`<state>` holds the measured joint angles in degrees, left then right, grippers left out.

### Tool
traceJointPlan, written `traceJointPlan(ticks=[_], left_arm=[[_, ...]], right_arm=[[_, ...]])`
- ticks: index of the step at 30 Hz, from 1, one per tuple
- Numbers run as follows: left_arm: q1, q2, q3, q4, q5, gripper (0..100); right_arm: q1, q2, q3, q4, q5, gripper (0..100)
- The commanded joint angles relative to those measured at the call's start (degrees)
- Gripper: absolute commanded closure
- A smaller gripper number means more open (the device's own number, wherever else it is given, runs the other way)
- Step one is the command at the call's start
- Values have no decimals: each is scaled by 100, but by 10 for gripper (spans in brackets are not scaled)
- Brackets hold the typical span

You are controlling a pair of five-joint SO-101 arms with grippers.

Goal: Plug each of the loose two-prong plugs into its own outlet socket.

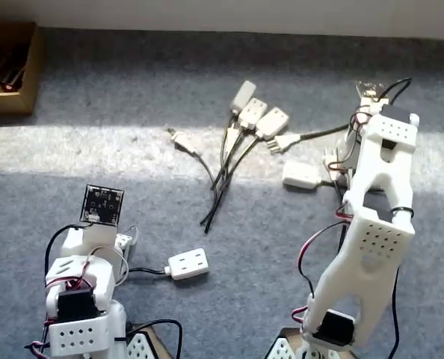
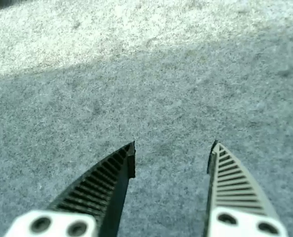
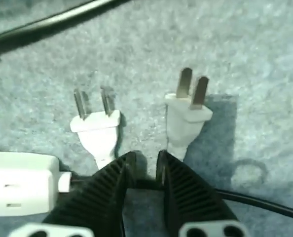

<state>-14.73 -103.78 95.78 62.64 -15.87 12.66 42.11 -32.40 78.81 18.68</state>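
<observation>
My right gripper (image 3: 146, 158) hovers low over the grey carpet with its jaws nearly closed on a black cord. Just beyond its tips lie two white two-prong plugs: one (image 3: 96, 129) flat on the carpet, the other (image 3: 188, 116) tilted up and casting a shadow. A white adapter block (image 3: 18, 182) sits beside them, also seen in the high view as the block (image 1: 303, 176) next to the right arm (image 1: 371, 224). A white outlet strip (image 1: 188, 263) lies near the left arm (image 1: 80, 292). My left gripper (image 2: 171, 148) is open over bare carpet.
Three white adapters (image 1: 256, 112) with black cords fan out at the centre back, with a loose plug (image 1: 282, 142) and a small plug (image 1: 181, 140) beside them. A wooden box (image 1: 9, 67) stands at the back left.
</observation>
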Motion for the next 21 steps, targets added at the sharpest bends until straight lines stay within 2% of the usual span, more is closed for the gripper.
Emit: traceJointPlan(ticks=[1,8,15,21], left_arm=[[66,-31,57,-88,-53,758],[66,-31,57,-88,-53,758],[66,-31,57,-88,-53,758],[66,-31,57,-79,-53,758]], right_arm=[[84,-321,-558,277,35,907],[119,-462,-1789,1279,70,907],[92,321,-1710,1130,62,907],[119,1191,-2273,901,35,907]])
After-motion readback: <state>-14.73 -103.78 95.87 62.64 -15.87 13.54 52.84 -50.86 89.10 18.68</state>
